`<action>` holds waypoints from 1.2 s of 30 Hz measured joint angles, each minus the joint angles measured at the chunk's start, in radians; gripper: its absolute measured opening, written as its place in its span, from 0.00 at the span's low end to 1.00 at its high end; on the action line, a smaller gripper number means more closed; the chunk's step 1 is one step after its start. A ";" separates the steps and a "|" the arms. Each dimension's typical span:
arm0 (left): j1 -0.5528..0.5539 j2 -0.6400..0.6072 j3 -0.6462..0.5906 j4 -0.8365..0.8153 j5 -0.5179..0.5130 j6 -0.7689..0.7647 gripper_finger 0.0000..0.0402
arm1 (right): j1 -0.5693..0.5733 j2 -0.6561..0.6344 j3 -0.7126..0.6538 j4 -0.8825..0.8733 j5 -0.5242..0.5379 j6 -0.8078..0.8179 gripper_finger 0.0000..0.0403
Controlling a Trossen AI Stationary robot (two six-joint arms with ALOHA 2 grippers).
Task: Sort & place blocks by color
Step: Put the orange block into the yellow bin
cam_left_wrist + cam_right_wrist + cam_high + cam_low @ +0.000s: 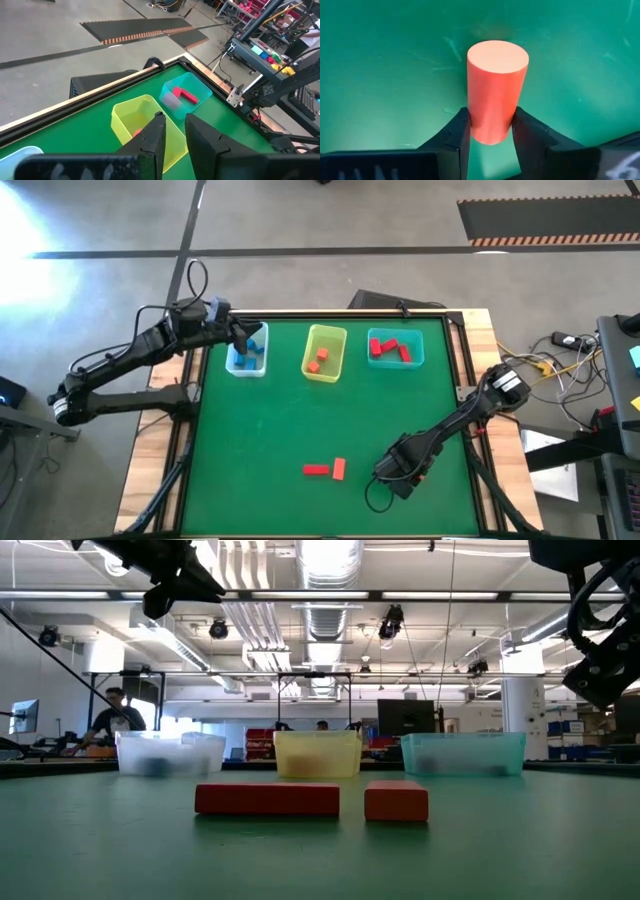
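My right gripper is near the mat's near right part, shut on an orange cylinder block; in the high view the gripper hides it. A red bar and an orange block lie flat on the mat to the gripper's left, also seen as the red bar and orange block in the low view. My left gripper hovers over the clear-bluish bin, open and empty. Blue blocks lie in that bin, orange ones in the yellow bin, red ones in the teal bin. My right gripper pinches the orange cylinder between its two fingers, on the curved side near its lower end, coming from above. The cylinder stands upright with its flat top toward the wrist camera. Whether its lower end rests on the mat does not show.
The three bins stand in a row along the far side of the green mat: clear-bluish, yellow, teal. The mat has a raised black frame. Cables hang beside the table's right edge. People show far off in the room behind.
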 joint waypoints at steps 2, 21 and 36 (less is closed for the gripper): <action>0.000 0.000 0.000 0.000 0.000 0.000 0.14 | -0.002 -0.006 0.000 0.003 0.003 -0.001 0.25; 0.000 0.000 -0.002 0.000 0.000 -0.056 0.14 | -0.358 -0.216 0.062 0.077 0.453 -0.223 0.25; -0.001 0.000 -0.002 0.000 0.000 -0.131 0.14 | -0.835 -0.127 0.062 0.905 0.519 -0.656 0.25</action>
